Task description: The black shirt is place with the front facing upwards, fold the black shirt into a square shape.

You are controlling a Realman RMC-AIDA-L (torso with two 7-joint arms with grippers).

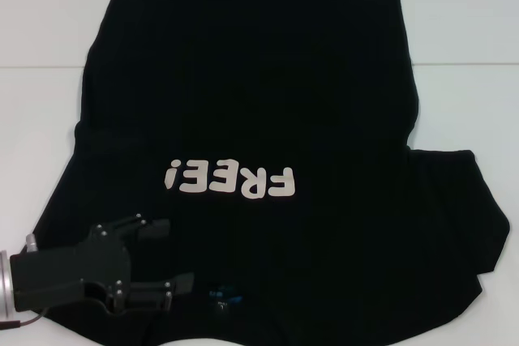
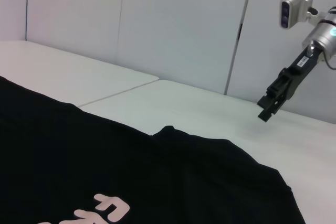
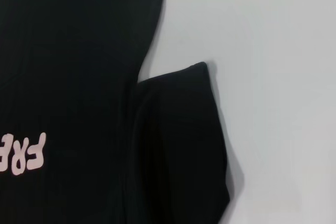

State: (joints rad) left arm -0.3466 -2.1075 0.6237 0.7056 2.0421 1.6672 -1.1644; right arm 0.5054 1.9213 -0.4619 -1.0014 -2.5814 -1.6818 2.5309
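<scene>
**Starting the first fold: grip at the right sleeve**

The black shirt (image 1: 251, 111) lies flat on the white bench (image 1: 462, 54), front up, with the collar and its small blue label (image 1: 220, 293) nearest the robot and the hem at the far side. The pale letters (image 1: 229, 180) read upside down from the head view. The right sleeve (image 1: 450, 200) is spread out to the side. The left sleeve cannot be made out; that side of the shirt runs as a straight edge.

The left hand (image 1: 166, 255) sits low over the shirt near the left shoulder, just beside the collar, fingers spread wide and holding nothing. Whether the lower finger touches the cloth cannot be told. The right hand (image 2: 270, 103) hangs in the air off the right side of the shirt, seen only from the left wrist view; its fingers are open.

The step in hand appears to be the first grip for a lengthwise fold. To do it well:

1. Lower the right hand until one finger slides under the sleeve edge.
2. Pinch both layers of cloth, not the top layer alone.
3. Bring the left hand to the matching shoulder or sleeve.
4. Lift only enough to clear the bench, so the body does not drag and wrinkle.
</scene>
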